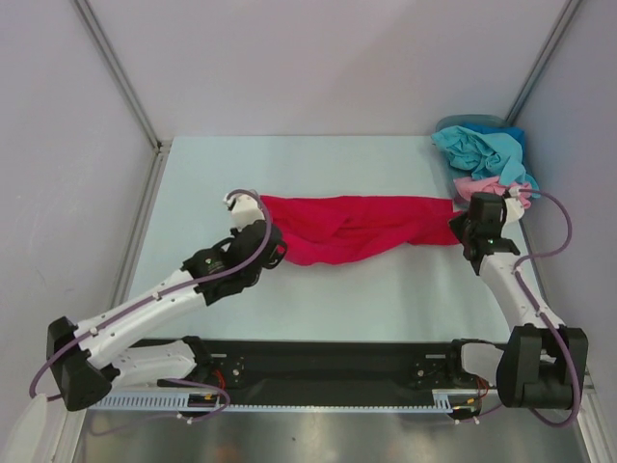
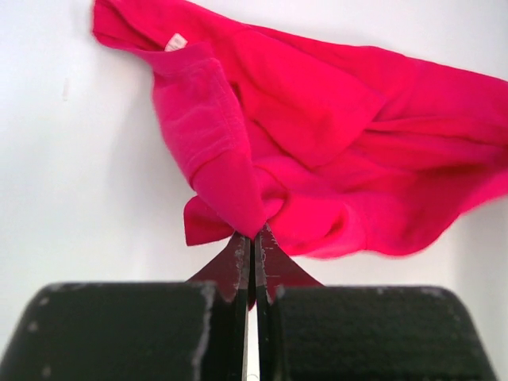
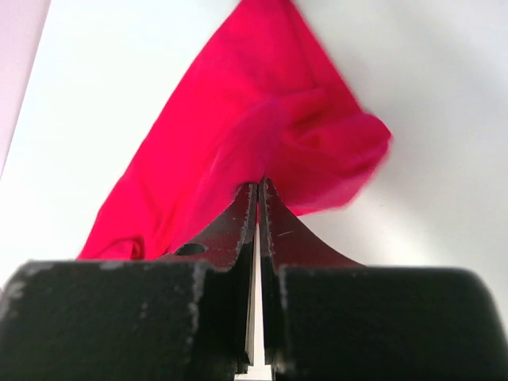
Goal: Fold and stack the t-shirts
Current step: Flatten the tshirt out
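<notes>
Left gripper [image 2: 254,238] is pinched tight on 1 bunched end of the crimson t-shirt [image 2: 333,143], with cloth trapped between the closed tips. Right gripper [image 3: 258,190] is the same, clamped on the opposite end. The shirt spans between the 2 grippers across the middle of the table [image 1: 289,164], twisted, rumpled and sagging at its centre (white neck label [image 2: 175,41] shows toward the left arm's end). At the far right corner a teal-blue t-shirt [image 1: 482,149] is crumpled in the blue-grey basket [image 1: 465,122]. A light pink t-shirt [image 1: 478,185] is bunched on its near side, just beside the right gripper.
</notes>
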`<state>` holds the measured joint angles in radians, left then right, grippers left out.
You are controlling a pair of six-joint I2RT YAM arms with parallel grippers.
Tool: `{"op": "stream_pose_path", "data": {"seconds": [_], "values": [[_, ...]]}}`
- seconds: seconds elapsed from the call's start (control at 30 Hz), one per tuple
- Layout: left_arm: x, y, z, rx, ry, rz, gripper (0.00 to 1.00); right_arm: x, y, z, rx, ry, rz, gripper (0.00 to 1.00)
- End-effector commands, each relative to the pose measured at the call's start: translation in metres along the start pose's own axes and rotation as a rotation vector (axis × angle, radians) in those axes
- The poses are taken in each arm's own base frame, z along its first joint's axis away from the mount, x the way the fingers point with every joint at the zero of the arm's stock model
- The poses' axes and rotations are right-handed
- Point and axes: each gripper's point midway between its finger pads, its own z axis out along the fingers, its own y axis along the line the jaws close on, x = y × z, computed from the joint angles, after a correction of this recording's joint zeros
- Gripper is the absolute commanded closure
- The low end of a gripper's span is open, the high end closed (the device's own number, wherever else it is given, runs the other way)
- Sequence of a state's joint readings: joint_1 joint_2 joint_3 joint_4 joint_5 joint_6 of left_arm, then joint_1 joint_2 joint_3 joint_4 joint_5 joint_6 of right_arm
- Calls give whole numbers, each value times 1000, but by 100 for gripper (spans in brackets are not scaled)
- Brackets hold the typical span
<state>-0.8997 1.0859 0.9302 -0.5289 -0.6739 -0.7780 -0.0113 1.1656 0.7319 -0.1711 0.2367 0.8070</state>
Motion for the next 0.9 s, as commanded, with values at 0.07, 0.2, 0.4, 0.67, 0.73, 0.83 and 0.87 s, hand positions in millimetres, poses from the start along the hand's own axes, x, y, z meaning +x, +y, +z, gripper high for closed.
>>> {"op": "stream_pose_path", "data": {"seconds": [0.07,0.2,0.4,0.67,0.73,0.83,0.87], "values": [[-37,35,-26,-97,-47,-43,99,-22,-5,-13,32,-23,26,100],[-56,57,-39,-146,-68,-93,99,-21,-7,-18,30,-29,46,100],[-46,66,-50,-118,-25,-164,100,-10,-13,-37,-9,-12,72,100],[28,85,-36,-140,125,-206,100,24,-32,-48,-9,62,71,100],[39,88,-36,-140,149,-212,99,36,-39,-51,-4,70,74,100],[51,90,-38,-131,170,-239,98,57,-37,-58,-13,99,39,100],[54,91,-38,-130,173,-242,97,60,-37,-59,-10,101,32,100]]}}
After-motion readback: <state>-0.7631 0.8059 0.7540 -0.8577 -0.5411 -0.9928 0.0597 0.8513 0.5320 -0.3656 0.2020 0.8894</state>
